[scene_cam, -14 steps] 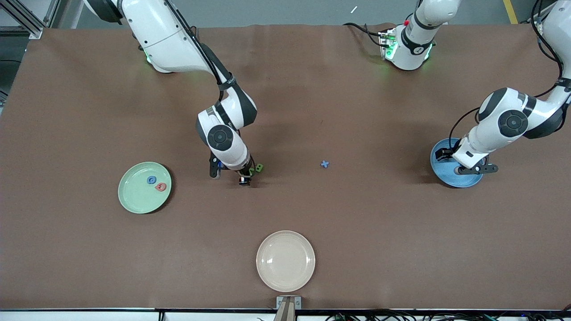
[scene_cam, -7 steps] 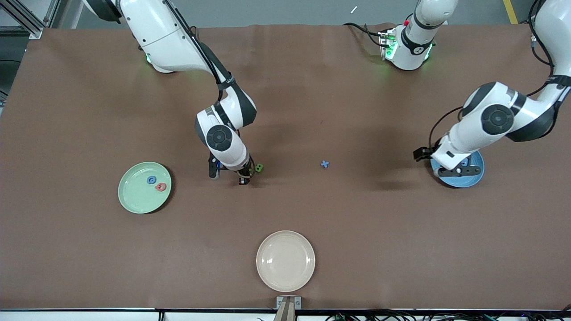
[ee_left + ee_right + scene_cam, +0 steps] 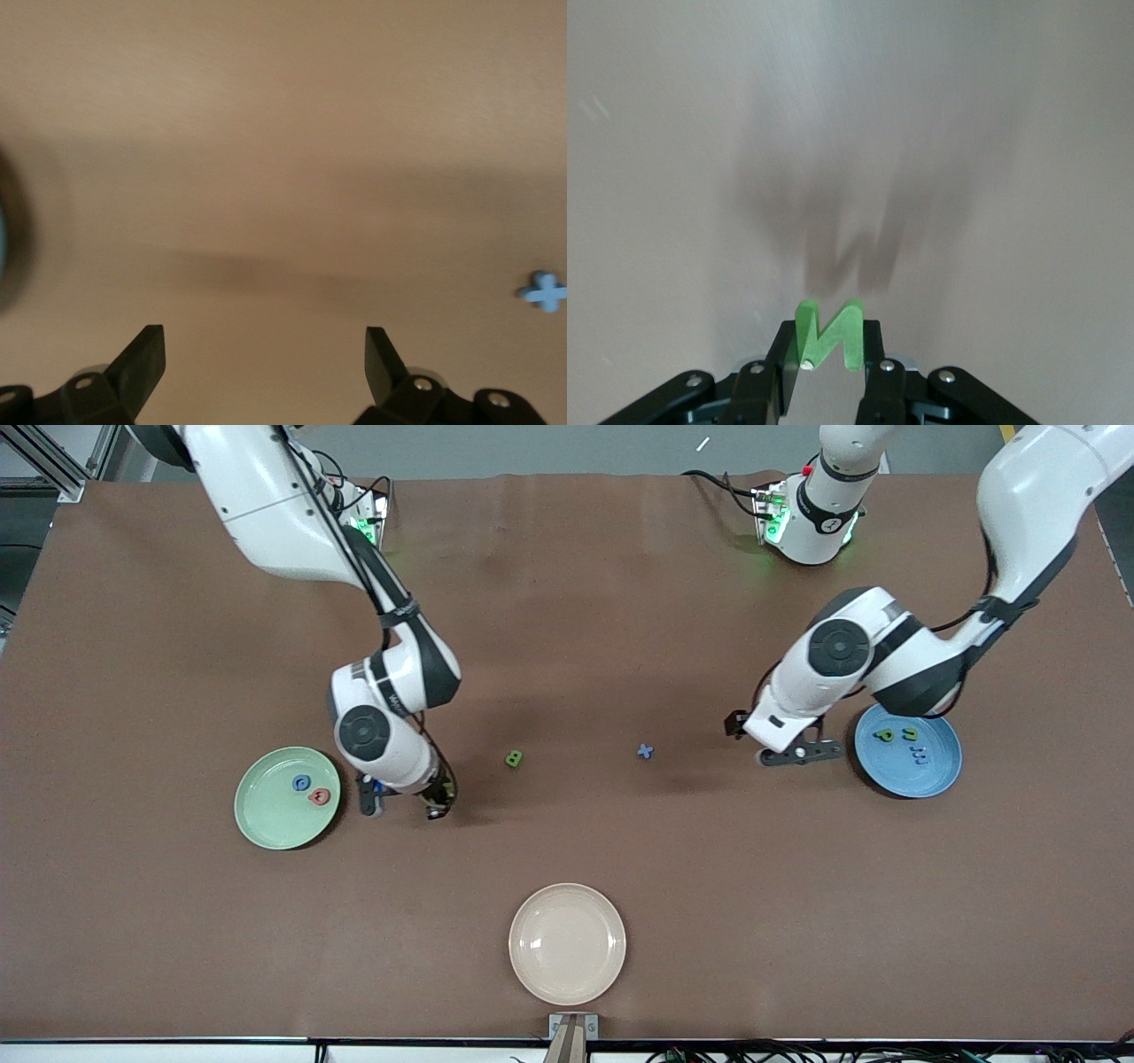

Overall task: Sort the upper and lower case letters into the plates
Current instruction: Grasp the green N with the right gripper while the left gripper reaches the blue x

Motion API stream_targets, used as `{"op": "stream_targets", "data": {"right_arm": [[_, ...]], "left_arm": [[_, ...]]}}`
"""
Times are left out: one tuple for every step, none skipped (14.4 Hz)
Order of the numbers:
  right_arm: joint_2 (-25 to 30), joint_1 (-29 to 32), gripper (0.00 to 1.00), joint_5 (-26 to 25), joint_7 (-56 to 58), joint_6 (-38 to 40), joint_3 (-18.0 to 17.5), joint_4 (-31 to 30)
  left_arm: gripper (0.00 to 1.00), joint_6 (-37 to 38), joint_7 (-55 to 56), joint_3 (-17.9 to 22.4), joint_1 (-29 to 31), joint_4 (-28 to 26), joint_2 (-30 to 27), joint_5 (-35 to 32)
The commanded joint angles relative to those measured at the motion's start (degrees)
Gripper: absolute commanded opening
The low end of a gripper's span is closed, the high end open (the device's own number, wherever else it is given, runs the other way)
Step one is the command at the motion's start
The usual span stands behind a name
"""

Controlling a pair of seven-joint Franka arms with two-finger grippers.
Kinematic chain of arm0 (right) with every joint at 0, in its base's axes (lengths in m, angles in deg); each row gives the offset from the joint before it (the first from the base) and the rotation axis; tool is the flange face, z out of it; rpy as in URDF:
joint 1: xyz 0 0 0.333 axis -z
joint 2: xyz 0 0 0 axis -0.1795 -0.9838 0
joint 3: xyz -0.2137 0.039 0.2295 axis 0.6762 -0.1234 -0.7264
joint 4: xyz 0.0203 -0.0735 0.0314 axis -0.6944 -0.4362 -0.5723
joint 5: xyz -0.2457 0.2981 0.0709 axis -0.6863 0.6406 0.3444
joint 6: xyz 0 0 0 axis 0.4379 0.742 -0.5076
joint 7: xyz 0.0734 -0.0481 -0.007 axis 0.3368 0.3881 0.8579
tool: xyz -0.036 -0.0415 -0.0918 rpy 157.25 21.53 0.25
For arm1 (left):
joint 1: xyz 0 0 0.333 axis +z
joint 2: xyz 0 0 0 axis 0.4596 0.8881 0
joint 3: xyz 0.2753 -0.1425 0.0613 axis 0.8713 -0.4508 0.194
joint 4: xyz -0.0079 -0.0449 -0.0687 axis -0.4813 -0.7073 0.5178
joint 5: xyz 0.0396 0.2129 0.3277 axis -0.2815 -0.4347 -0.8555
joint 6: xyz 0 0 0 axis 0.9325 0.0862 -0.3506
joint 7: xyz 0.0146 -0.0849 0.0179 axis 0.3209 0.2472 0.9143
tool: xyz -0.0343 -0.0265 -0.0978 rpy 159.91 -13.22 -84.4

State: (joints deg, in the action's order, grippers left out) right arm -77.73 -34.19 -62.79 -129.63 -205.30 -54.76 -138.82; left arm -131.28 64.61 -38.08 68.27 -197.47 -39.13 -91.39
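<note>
My right gripper (image 3: 433,804) is shut on the green capital N (image 3: 830,335) and holds it over bare table, between the light green plate (image 3: 266,819) and the green B (image 3: 513,759). That plate holds the blue G (image 3: 301,783) and the red Q (image 3: 320,796). My left gripper (image 3: 769,746) is open and empty over the table, between the blue plate (image 3: 935,778) and the blue x (image 3: 646,751). The x also shows in the left wrist view (image 3: 543,291). The blue plate holds the green p (image 3: 884,735), the green n (image 3: 909,734) and the blue m (image 3: 919,756).
A cream-beige plate (image 3: 567,943) lies empty near the table's front edge, nearer to the front camera than the B and the x. The blue plate's rim (image 3: 3,239) shows at the edge of the left wrist view.
My right gripper has lifted the N from beside the B and moved toward the light green plate. My left arm has moved off the blue plate toward the x, uncovering p, n and m.
</note>
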Motion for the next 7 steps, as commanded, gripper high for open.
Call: {"op": "stream_targets", "data": {"right_arm": [[8.6, 6.1, 0.00, -0.3, 14.1, 1.0, -1.0, -8.2], [11.2, 8.8, 0.00, -0.3, 20.6, 0.7, -1.0, -11.4], [12.8, 11.0, 0.00, -0.3, 25.3, 0.6, -1.0, -13.6], [14.3, 13.2, 0.00, -0.3, 30.0, 0.7, -0.9, -15.8], [15.5, 15.1, 0.00, -0.5, 34.1, 0.4, -0.9, -17.9], [16.7, 17.2, 0.00, -0.9, 38.5, -0.9, -0.9, -20.6], [17.9, 19.3, 0.00, -1.2, 42.7, -2.9, -0.9, -23.1]], "left_arm": [[0.99, -3.9, 3.5, 4.7, -6.6, 1.3, -0.5, 0.6], [0.99, -6.1, 4.8, 6.2, -8.6, 1.4, -0.5, 0.6], [0.99, -8.4, 6.3, 8.1, -10.7, 1.9, -0.2, 0.6], [0.99, -9.8, 7.4, 9.5, -12.5, 2.3, 0.0, 0.7], [0.99, -10.5, 8.4, 10.2, -13.9, 2.6, 0.0, 1.0], [0.99, -10.6, 8.7, 10.8, -14.9, 3.2, 0.7, 1.0], [0.99, -10.6, 8.8, 11.7, -16.2, 4.3, 1.7, 1.0]]}}
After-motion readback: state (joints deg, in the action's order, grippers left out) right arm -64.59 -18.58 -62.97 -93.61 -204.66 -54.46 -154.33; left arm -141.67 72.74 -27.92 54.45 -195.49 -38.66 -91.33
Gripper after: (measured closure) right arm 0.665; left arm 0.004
